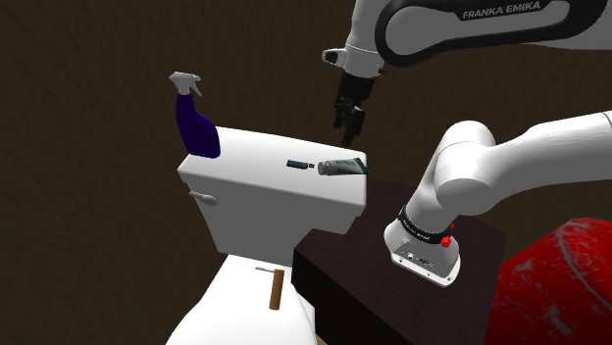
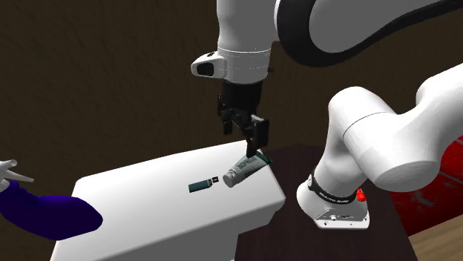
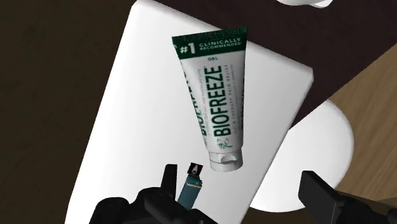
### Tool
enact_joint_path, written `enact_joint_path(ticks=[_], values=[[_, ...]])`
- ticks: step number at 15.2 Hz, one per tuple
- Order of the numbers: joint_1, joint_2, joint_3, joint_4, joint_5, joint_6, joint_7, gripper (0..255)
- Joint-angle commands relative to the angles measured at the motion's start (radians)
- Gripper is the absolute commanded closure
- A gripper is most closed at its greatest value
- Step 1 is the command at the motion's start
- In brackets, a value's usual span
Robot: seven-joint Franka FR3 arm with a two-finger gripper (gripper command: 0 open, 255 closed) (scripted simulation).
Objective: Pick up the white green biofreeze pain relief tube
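Note:
The white and green Biofreeze tube lies flat on the white toilet tank lid, near the lid's end closest to the arm's stand. Its cap points toward a small dark teal lighter. My gripper hangs a little above the tube's crimped end, pointing down. It is open, with nothing between its fingers, and it does not touch the tube.
A dark blue spray bottle stands at the lid's far end. The dark stand box abuts the tank. Below are the toilet bowl with a brown stick and a red object.

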Motion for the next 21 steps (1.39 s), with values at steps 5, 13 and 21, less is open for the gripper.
enact_joint_path(ticks=[5,13,21], values=[[0.052,0.008,-0.117,-0.152,-0.088,0.111,-0.312,0],[0.051,0.082,-0.141,-0.222,-0.100,0.255,-0.330,0],[0.050,0.083,-0.142,-0.223,-0.101,0.256,-0.332,255]])
